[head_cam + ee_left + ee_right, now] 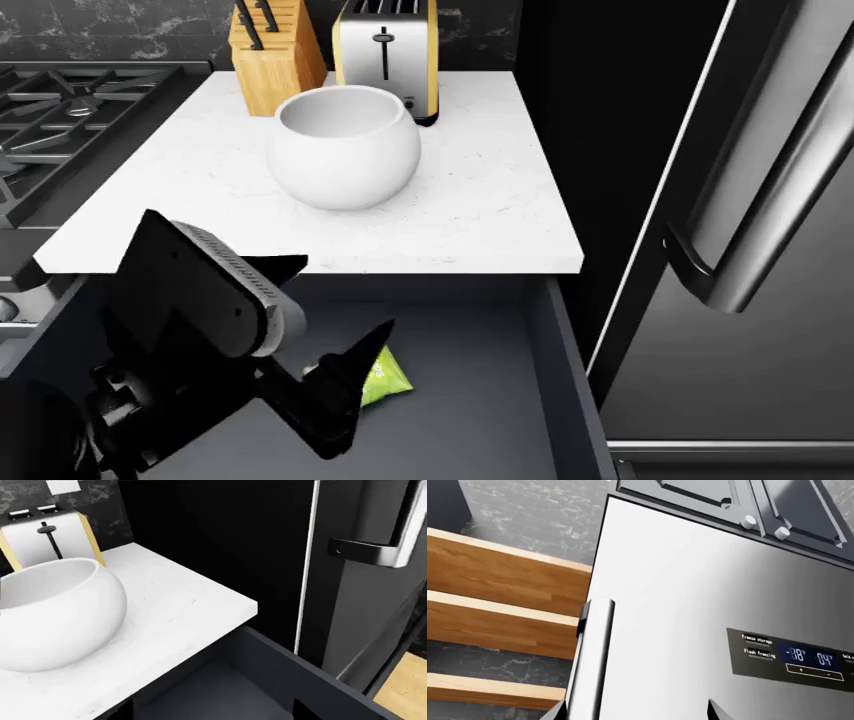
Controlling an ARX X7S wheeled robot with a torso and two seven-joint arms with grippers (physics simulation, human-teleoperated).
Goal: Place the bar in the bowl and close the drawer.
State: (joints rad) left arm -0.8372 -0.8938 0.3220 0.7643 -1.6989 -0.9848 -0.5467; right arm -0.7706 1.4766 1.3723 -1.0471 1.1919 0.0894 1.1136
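Note:
The lime-green bar (386, 379) lies on the floor of the open dark drawer (558, 345), partly hidden behind my left gripper's finger. The white bowl (347, 145) stands empty on the white counter above the drawer, in front of the toaster. My left gripper (347, 298) hangs open and empty over the drawer, just above the bar. In the left wrist view the gripper (210, 715) frames the drawer's bare inside (220, 690), with the bowl (60, 615) beyond it; the bar is out of that view. My right gripper (637, 714) is open and empty, facing the fridge door.
A steel-and-yellow toaster (384, 50) and a wooden knife block (274, 55) stand behind the bowl. A gas stove (67, 120) lies to the left of the counter (494, 190). The steel fridge (787, 200) with its long handle (590, 660) stands right of the drawer.

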